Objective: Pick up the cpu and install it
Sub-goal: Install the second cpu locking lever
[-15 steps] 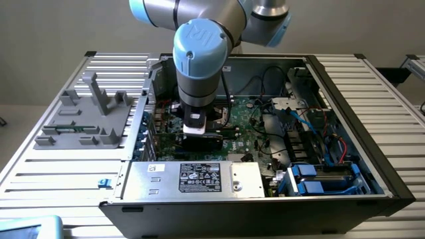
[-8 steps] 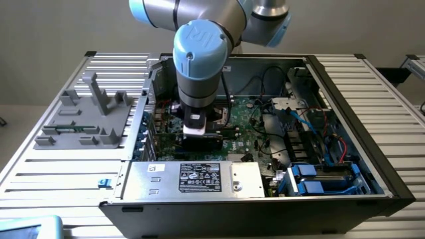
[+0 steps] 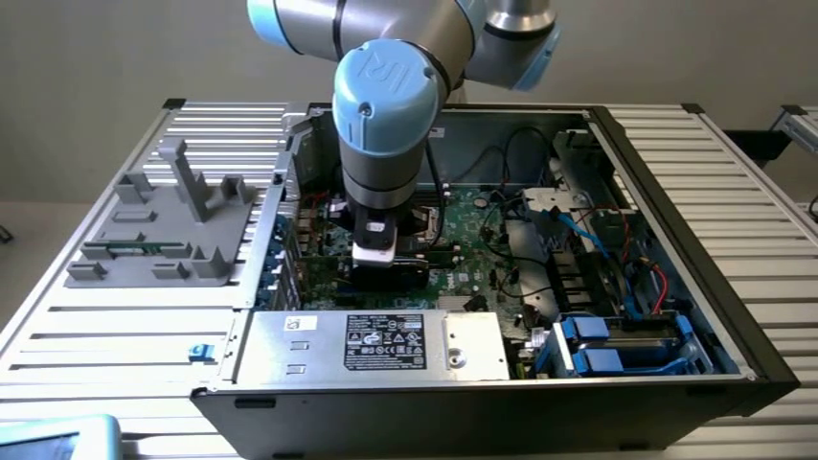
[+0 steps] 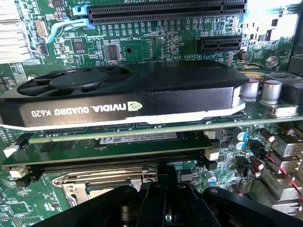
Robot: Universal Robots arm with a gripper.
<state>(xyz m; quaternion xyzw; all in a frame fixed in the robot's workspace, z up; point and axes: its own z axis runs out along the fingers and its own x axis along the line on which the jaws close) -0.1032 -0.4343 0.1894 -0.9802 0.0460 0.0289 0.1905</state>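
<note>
From the exterior view, one open computer case (image 3: 511,240) sits on a slatted table (image 3: 115,335), with one grey fixture (image 3: 167,230) at its nine o'clock. Two blue drive caddies (image 3: 591,345) sit at the case's five o'clock. One arm (image 3: 383,115) points down at a slant into the motherboard (image 3: 480,244).

In the wrist view, one black graphics card (image 4: 123,97) stands across the board, with one metal-framed socket (image 4: 102,187) beside the gripper (image 4: 163,201), whose fingers are closed together. I cannot tell where the cpu is.
</note>
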